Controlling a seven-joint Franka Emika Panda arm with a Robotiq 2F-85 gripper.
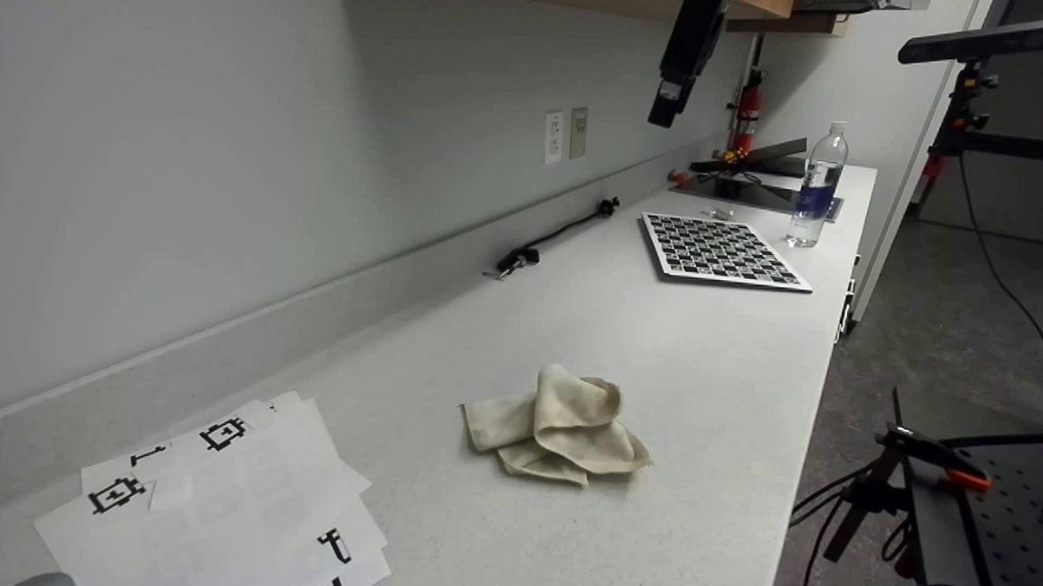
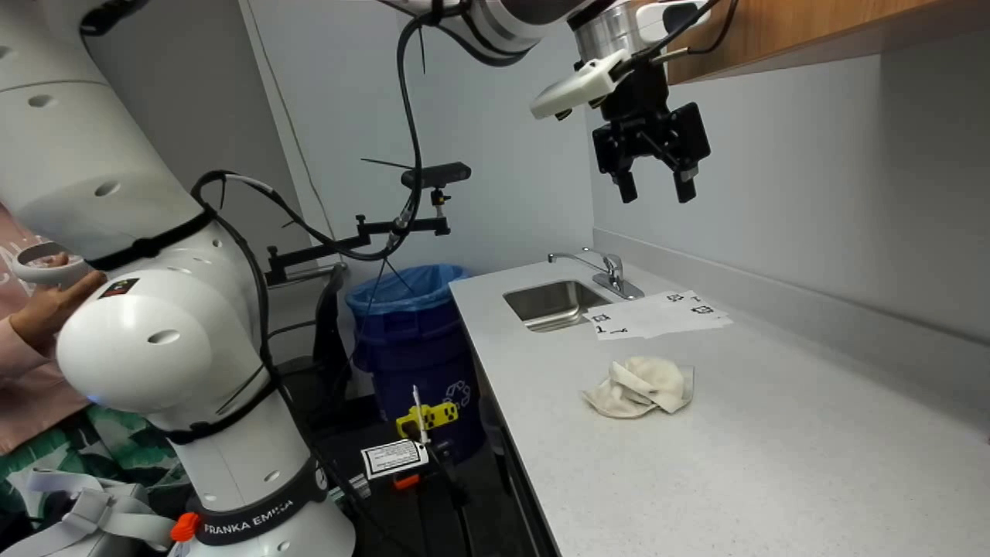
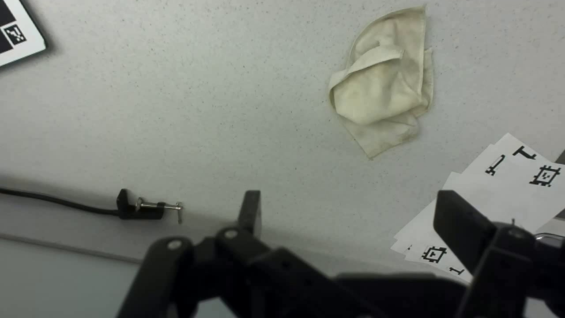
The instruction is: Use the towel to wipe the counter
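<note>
A crumpled beige towel lies on the light grey counter (image 1: pixel 702 351) in an exterior view, where the towel (image 1: pixel 560 429) sits near the middle. The towel also shows in an exterior view (image 2: pixel 642 387) and in the upper right of the wrist view (image 3: pixel 379 88). My black gripper (image 2: pixel 656 192) hangs high above the counter with its fingers apart and pointing down. In the wrist view the gripper (image 3: pixel 349 194) is open, with nothing between its fingertips. The towel is well below it and apart from it. Only part of the gripper (image 1: pixel 664 111) shows at the top of an exterior view.
Printed marker papers (image 1: pixel 228 508) lie beside the towel, near a sink (image 2: pixel 541 325) and faucet (image 2: pixel 611 271). A clamp with cable (image 1: pixel 518 258) lies along the wall. A checkered board (image 1: pixel 722 252) and a water bottle (image 1: pixel 818 191) stand farther along. A wooden cabinet (image 2: pixel 773 31) hangs above.
</note>
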